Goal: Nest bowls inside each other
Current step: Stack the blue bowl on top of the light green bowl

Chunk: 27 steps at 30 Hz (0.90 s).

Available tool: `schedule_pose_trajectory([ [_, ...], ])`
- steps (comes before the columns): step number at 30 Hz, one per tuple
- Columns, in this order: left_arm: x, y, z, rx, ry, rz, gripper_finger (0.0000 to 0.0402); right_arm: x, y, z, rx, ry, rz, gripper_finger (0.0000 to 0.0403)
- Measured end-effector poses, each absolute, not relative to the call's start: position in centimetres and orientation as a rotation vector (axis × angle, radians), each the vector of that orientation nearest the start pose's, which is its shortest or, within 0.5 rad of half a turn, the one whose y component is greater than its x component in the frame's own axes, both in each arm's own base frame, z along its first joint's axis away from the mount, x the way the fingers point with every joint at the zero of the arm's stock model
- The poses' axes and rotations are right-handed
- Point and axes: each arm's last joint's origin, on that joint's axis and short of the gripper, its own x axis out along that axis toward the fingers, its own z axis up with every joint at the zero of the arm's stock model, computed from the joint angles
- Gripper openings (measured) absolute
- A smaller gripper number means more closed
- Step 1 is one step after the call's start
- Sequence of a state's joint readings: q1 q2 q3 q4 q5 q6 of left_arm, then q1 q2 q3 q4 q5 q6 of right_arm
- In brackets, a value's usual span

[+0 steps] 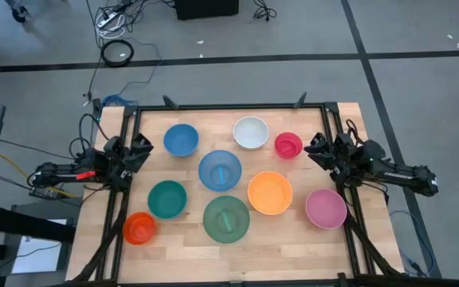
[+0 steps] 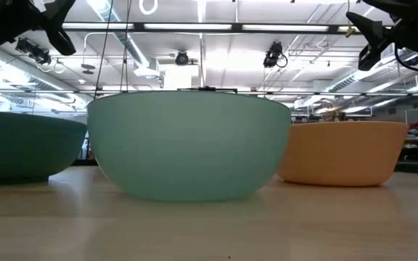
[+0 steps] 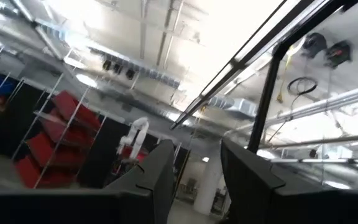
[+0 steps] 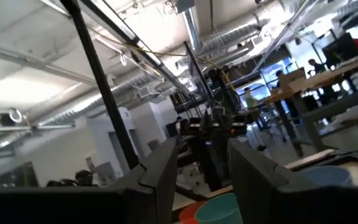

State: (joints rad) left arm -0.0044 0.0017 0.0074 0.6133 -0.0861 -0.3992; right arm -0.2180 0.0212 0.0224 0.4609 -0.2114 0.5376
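Observation:
Several round bowls stand apart on their bases on the wooden table [image 1: 190, 263]. At the back are a blue bowl [image 1: 181, 139], a white one [image 1: 250, 132] and a small red-pink one [image 1: 288, 145]. A larger blue bowl [image 1: 220, 170] is in the middle. Nearer are teal [image 1: 167, 199], green [image 1: 226, 218], orange [image 1: 270, 193], pink [image 1: 326, 208] and small orange [image 1: 139, 228] bowls. My left gripper [image 1: 143, 148] hangs open at the left edge, raised and tipped upward. My right gripper [image 1: 315, 148] hangs open at the right edge, beside the red-pink bowl, also tipped upward.
A black frame [image 1: 229, 106] runs around the table's back and sides. In the low view the green bowl [image 2: 191, 145] fills the middle, with the teal bowl [image 2: 20, 148] on one side and the orange one [image 2: 343, 152] on the other. Cables [image 1: 118, 52] lie on the floor behind.

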Motion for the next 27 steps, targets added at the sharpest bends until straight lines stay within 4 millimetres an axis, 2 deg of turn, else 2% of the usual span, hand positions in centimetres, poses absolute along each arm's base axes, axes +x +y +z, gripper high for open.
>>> schedule_pose_trajectory([
  [4,8.9,0.4,21.3,-0.447,-0.451,0.051,0.0142,8.5,-1.3,21.8,0.382,-0.452,0.082,0.0131],
  [6,9.3,0.4,21.5,-0.449,-0.408,0.075,0.0142,8.6,-1.4,22.1,0.358,-0.437,0.036,0.0128],
  [10,9.8,0.3,23.6,-0.391,-0.394,0.056,0.0142,9.3,-1.5,23.1,0.304,-0.338,-0.026,0.0125],
  [14,11.2,0.0,26.0,-0.321,-0.285,0.016,0.0143,10.9,-1.5,24.3,0.321,-0.152,-0.075,0.0135],
  [20,14.7,0.0,28.4,-0.285,0.087,0.101,0.0143,13.8,-1.4,26.3,0.313,0.097,-0.077,0.0172],
  [27,19.6,0.0,29.4,-0.238,0.474,0.210,0.0143,16.4,-1.4,29.8,0.356,0.187,-0.076,0.0206],
])
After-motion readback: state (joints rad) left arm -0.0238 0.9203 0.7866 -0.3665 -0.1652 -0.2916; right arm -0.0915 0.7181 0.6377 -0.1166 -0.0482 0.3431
